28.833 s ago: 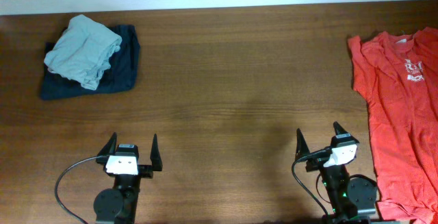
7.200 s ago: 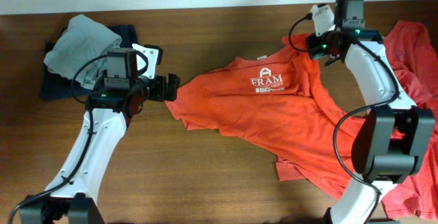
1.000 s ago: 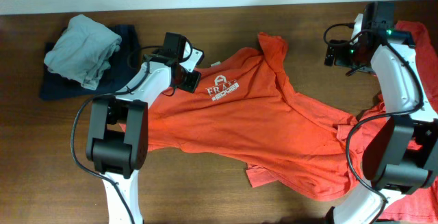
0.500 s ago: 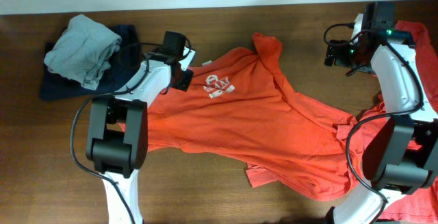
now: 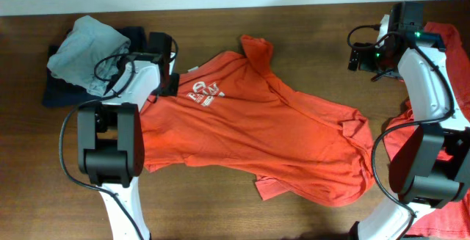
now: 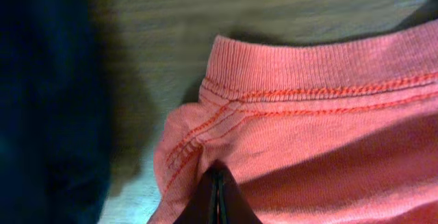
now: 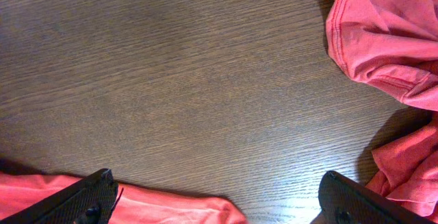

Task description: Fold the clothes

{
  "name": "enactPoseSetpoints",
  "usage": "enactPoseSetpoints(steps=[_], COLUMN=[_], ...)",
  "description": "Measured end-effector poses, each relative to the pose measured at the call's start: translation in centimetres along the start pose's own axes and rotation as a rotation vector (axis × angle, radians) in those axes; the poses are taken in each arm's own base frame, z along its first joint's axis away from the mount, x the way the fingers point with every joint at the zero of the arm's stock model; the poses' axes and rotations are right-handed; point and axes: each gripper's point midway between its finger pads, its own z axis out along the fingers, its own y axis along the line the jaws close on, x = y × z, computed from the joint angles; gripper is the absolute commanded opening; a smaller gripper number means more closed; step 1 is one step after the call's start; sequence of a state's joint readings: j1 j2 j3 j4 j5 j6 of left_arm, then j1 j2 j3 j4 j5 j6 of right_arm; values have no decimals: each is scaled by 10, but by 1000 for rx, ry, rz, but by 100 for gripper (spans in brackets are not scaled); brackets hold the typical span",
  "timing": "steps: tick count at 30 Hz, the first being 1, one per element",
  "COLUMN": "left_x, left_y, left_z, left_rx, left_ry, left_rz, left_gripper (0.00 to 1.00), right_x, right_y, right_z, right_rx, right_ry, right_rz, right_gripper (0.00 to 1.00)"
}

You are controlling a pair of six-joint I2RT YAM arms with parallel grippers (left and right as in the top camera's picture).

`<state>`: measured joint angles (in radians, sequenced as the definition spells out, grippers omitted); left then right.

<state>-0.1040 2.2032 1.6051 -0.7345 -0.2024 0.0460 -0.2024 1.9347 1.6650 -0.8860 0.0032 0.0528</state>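
Note:
An orange T-shirt [image 5: 257, 133] with white chest lettering lies spread across the middle of the table. At its far left corner my left gripper [image 5: 167, 82] is shut on it. In the left wrist view the jaws [image 6: 217, 183] pinch the orange fabric [image 6: 328, 135] just below the ribbed collar. My right gripper [image 5: 360, 55] hovers open over bare wood at the far right, apart from the shirt. In the right wrist view its open jaws [image 7: 217, 177] hold nothing, and an orange shirt edge [image 7: 137, 207] lies below them.
A grey garment [image 5: 88, 53] lies on a navy one [image 5: 136, 67] at the far left, and the navy cloth [image 6: 41, 101] is close beside my left gripper. Another red garment [image 5: 448, 42] is bunched at the right edge [image 7: 383, 39].
My left gripper has dragged the orange shirt leftward toward the grey and navy pile, and the whole shirt slid with it. The right arm has also moved.

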Motion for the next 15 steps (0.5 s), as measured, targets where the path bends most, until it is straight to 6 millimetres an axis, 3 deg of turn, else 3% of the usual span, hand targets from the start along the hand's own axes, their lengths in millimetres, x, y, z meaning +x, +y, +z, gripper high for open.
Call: enactPoseSetpoints(steps=[7,10,15], left_x=[5,-13,-65], left_y=[11,13,6], left_z=[-6,-22,-72], left_rx=[-47,-41,24], left_ry=[99,78,-67], left_rz=[2,-5,-27], left_gripper=[3,4,9], right_x=[0,0,0], right_y=[0,0,0], right_z=[0,0,0], right_rx=[0,0,0], right_ry=[0,0,0], right_rz=[0,-1,0], right_gripper=[99,99,99])
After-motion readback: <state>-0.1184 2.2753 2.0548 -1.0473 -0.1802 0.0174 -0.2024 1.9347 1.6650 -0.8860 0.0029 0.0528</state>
